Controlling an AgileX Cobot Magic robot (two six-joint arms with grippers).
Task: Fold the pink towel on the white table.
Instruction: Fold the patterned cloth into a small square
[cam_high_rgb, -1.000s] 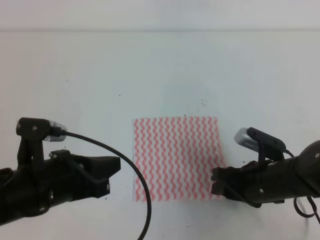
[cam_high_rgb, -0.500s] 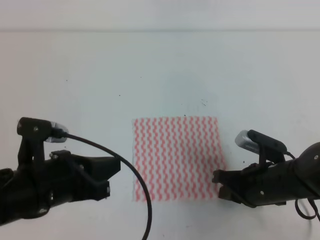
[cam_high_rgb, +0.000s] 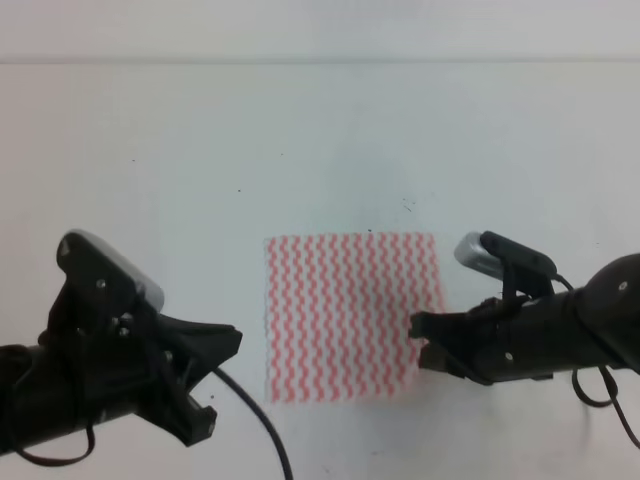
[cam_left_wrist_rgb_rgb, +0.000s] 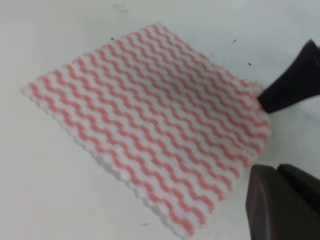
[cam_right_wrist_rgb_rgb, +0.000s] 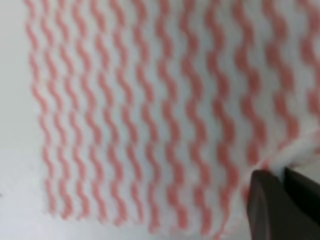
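Observation:
The pink towel (cam_high_rgb: 345, 315) lies mostly flat on the white table (cam_high_rgb: 200, 150), with zigzag stripes (cam_left_wrist_rgb_rgb: 150, 110) (cam_right_wrist_rgb_rgb: 150, 115). My right gripper (cam_high_rgb: 418, 340) is at the towel's near right corner, shut on that corner. In the right wrist view its fingers (cam_right_wrist_rgb_rgb: 280, 200) pinch the raised edge of the cloth. From the left wrist view the right gripper (cam_left_wrist_rgb_rgb: 264, 100) shows as a dark tip touching the corner. My left gripper (cam_high_rgb: 228, 345) hovers left of the towel, apart from it. Its fingers (cam_left_wrist_rgb_rgb: 280, 200) look pressed together with nothing between them.
Small dark specks (cam_high_rgb: 408, 205) dot the table beyond the towel. A black cable (cam_high_rgb: 255, 420) trails from the left arm near the front edge. The table's far edge (cam_high_rgb: 320, 62) runs across the top.
The right gripper has shifted left and slightly up, drawing the towel's near right corner inward. The left arm has tilted, its camera swinging right and slightly down, and its cable now hangs lower.

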